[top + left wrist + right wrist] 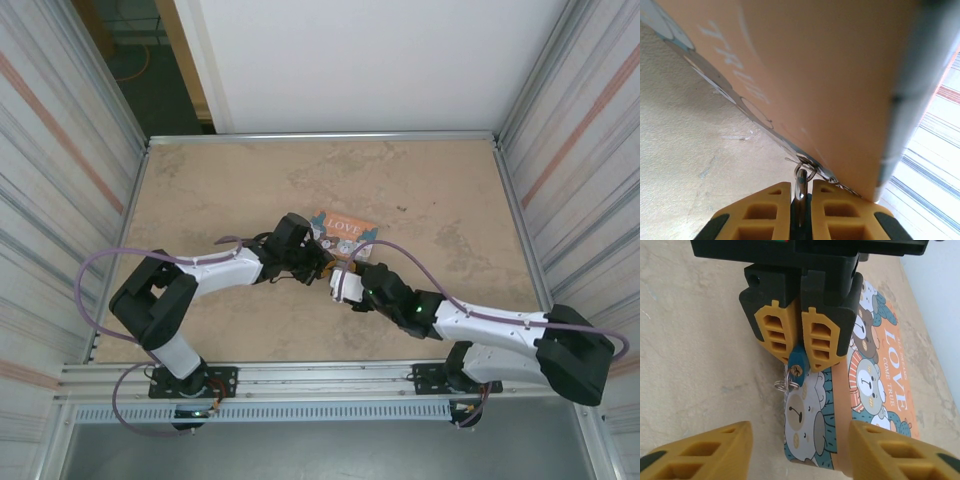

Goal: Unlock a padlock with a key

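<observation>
The small teal padlock (pixel 796 361) is pinched between the yellow fingers of my left gripper (pixel 318 262), its brass keyhole facing the right wrist camera. In the left wrist view my left gripper (pixel 801 187) is shut on a silver metal part of it. Thin silver rings (pixel 784 385) hang beside the padlock; the key itself is hidden. My right gripper (pixel 800 452) is open, its fingers standing either side of the near end of the orange "LOVE" tin (pixel 840 410), a gap showing on the left side. The padlock lies at the tin's near-left corner.
The tin (pixel 345 232) lies flat mid-table on the beige surface (pixel 450 200). Both arms meet just in front of it. A metal frame and striped walls (pixel 560 150) enclose the table on the left and right, a plain white panel at the back.
</observation>
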`<action>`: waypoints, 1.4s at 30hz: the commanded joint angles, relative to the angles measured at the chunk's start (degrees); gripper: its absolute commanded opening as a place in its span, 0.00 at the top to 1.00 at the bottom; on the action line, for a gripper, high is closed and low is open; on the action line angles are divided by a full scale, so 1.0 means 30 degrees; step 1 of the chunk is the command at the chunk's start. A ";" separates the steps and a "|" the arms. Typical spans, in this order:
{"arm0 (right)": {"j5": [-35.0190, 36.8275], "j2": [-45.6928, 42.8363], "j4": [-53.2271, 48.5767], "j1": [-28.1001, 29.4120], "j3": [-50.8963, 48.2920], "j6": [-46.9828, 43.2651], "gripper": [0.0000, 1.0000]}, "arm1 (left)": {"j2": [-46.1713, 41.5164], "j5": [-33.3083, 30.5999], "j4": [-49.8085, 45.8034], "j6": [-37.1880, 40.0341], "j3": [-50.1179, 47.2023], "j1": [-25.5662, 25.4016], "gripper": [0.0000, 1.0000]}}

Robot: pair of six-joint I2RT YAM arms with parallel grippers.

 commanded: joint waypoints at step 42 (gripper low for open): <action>0.0429 0.3707 0.4128 0.0361 0.1066 0.2100 0.98 | -0.0303 0.0973 0.0219 -0.1074 -0.0537 -0.0262 1.00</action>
